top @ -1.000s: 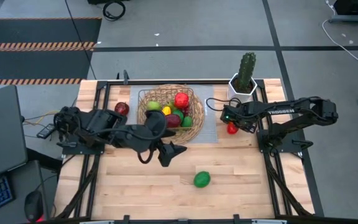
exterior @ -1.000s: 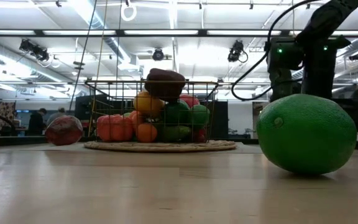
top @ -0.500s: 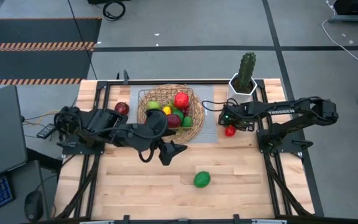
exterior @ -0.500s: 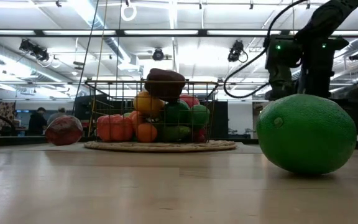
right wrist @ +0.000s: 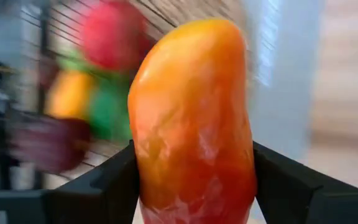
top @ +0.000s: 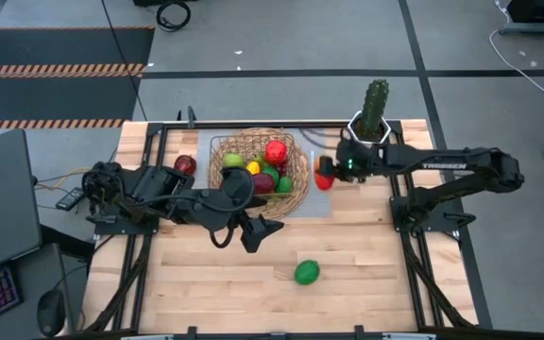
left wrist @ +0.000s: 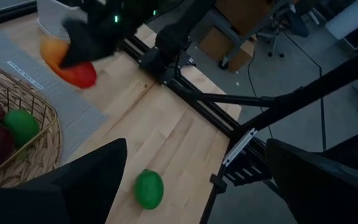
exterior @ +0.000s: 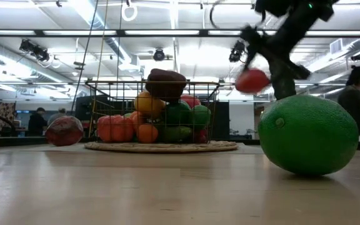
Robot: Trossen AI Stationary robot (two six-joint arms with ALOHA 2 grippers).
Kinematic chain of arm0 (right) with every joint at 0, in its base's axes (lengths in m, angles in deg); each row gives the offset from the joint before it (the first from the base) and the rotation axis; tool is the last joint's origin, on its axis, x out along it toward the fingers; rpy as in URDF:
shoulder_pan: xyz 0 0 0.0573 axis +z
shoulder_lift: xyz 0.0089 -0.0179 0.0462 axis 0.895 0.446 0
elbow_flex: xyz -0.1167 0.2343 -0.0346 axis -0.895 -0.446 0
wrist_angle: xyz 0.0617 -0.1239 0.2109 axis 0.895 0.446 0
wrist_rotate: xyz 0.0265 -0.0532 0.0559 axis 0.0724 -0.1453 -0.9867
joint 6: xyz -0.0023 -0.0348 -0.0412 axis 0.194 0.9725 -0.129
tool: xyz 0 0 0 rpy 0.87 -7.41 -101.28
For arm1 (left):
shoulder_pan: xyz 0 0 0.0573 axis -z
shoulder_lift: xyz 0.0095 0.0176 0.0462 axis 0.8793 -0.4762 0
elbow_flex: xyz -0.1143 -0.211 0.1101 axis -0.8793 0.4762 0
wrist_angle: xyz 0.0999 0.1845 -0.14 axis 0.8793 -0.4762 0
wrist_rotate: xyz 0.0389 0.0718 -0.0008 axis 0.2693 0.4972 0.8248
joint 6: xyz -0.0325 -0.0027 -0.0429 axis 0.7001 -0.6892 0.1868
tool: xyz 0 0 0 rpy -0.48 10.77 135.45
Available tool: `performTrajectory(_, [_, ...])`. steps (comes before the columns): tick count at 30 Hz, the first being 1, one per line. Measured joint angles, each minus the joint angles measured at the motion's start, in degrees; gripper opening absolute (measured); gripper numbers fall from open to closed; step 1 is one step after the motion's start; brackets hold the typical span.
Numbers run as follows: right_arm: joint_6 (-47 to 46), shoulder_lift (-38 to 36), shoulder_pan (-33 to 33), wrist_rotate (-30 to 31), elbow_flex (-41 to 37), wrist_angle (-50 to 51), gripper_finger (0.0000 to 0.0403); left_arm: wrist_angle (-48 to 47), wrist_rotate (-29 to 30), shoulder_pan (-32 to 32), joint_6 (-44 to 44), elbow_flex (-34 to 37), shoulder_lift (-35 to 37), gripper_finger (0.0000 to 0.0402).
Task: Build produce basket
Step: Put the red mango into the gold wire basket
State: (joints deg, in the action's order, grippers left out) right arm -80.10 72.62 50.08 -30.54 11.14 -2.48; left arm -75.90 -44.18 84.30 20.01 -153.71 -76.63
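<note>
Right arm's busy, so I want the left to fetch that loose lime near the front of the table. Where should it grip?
Across the lime's middle, coming straight down. It is roundish, lies alone on bare table, so nothing blocks either side. The left gripper hovers open nearby; the right gripper holds a mango.

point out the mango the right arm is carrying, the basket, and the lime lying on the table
mango (right wrist: pixel 191 124): right wrist view, middle of its orange skin.
basket (top: pixel 219 178): high view, left rim.
lime (top: pixel 307 273): high view, its top.

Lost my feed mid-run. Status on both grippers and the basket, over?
Right gripper shut on mango, lifted beside basket. Left gripper open, waiting near basket's front. Lime and red fruit on table, nothing blocking.
</note>
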Motion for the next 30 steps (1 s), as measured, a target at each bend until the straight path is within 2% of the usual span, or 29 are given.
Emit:
performTrajectory(3, [2.02, 0.02, -0.01, 2.36, 4.19, -4.0, 0.0263, 0.0, 0.0, -0.03, 0.0, 0.0, 0.0, 0.0389])
performTrajectory(6, [5.22, 1.64, -0.01, 2.3, 7.18, -12.91, 0.026, 0.06, 0.01, -0.16, 0.0, 0.0, 0.0, 0.0389])
performTrajectory(9, [6.71, 4.52, -0.01, 1.71, 9.78, -17.7, 0.0263, 0.04, 0.0, -0.42, 0.0, 0.0, 0.0, 0.0389])
performTrajectory(13, [7.71, 8.98, -0.06, 0.25, 11.65, -17.51, 0.027, 0.04, 0.02, -0.46, 0.0, 0.0, 0.0, 0.0389])
performTrajectory(22, [6.36, 17.7, 0.4, -9.04, 11.68, -20.16, 0.0276, 0.04, 0.02, -0.39, 0.02, 0.0, 0.0, 0.0389])
performTrajectory(30, [7.33, 17.44, 0.29, -7.84, 11.68, -20.99, 0.0302, 0.05, 0.02, -0.02, 0.17, 0.0, 0.0, 0.0389])
